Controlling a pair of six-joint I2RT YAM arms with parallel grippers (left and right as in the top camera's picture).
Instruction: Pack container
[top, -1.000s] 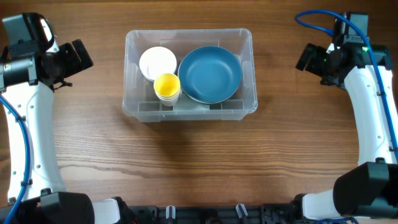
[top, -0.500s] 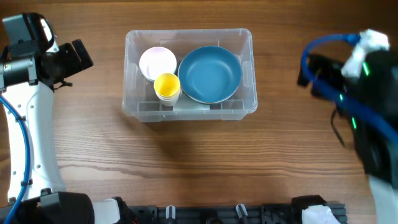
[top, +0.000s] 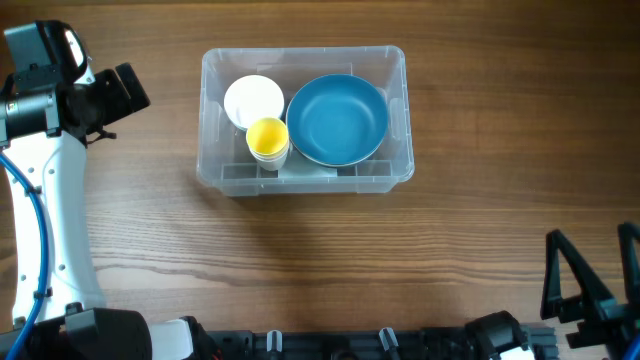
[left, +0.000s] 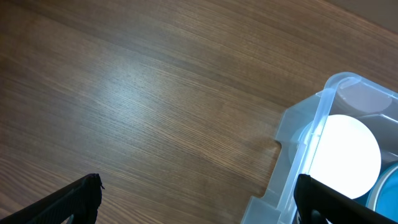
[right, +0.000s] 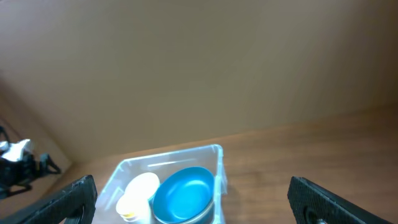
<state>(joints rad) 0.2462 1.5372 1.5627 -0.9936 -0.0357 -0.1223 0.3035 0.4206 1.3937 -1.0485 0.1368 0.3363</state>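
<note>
The clear container (top: 300, 181) stands at the table's back centre. It holds a blue bowl (top: 338, 118), a white bowl (top: 253, 100) and a yellow cup (top: 268, 138). My left gripper (top: 125, 90) is open and empty, left of the container and apart from it. Its wrist view shows the container's corner (left: 323, 121) and the white bowl (left: 345, 155) beyond the right finger. My right gripper (top: 592, 278) is open and empty at the front right, far from the container. Its wrist view (right: 193, 205) looks across at the container (right: 214, 152) and blue bowl (right: 183, 193).
Bare wooden table (top: 320, 270) lies in front of and around the container. A plain brown wall (right: 199, 74) rises behind the table. My left arm (right: 18, 162) shows at the far left of the right wrist view.
My right arm has swung from the table's back right down to the front right corner. The left arm and the container's contents have not moved.
</note>
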